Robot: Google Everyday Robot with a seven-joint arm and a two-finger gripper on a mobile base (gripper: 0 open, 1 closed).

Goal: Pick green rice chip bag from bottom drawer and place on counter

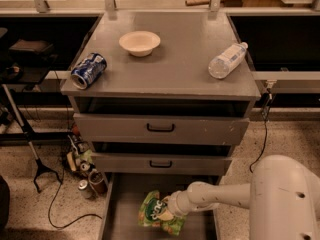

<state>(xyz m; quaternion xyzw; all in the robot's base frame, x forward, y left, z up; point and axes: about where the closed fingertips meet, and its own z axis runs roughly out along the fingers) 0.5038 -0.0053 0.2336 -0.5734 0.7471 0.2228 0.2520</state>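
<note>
The gripper [173,207] sat low in the frame, just right of centre, at the end of a white arm [220,196] that reached in from the lower right corner. It was pressed against the right side of the green rice chip bag [155,212]. Whether its tip was clamped on the bag or loose could not be told.

The bag was tilted, at the open bottom drawer [124,204], near the middle of the tray, with its white lettering facing up and left.

Above it, the two upper drawers [200,130] with black handles were pulled out slightly, the lower one a little further.

The counter [170,71] filled the upper middle of the frame. On it a pale bowl [139,42] stood toward the back left. A blue soda can [88,70] lay on its side at the left edge. A clear plastic bottle [227,60] lay on its side near the right edge.

On the floor at the lower left, beside the cabinet, lay a small heap of cans and litter [86,170] and a dark cable [55,204].
</note>
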